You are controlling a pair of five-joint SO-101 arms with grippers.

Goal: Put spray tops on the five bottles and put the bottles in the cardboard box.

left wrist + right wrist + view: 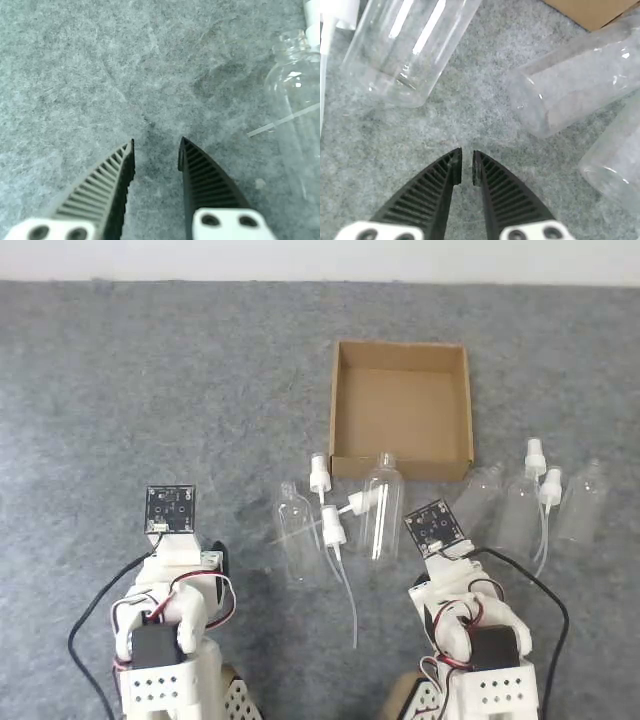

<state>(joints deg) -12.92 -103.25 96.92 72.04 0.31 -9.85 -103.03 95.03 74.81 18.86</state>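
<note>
The open cardboard box (400, 410) sits at the back centre, and its corner (590, 10) also shows in the right wrist view. Five clear bottles lie capless on the grey carpet: two in the middle (297, 535) (381, 505) and three to the right (478, 495) (520, 510) (583, 502). White spray tops lie loose among them (320, 475) (333, 525) (362, 502) (535, 455) (550, 485). My left gripper (156, 150) is open over bare carpet, with a bottle (295, 95) off to its side. My right gripper (466, 155) is shut on nothing, just short of two bottle bases (405, 45) (580, 85).
Both arms stand at the near edge, the left arm (170, 570) and the right arm (450, 580). Thin dip tubes (348, 600) trail from the spray tops mostly towards the near edge. Bare carpet stretches to the left and behind the box.
</note>
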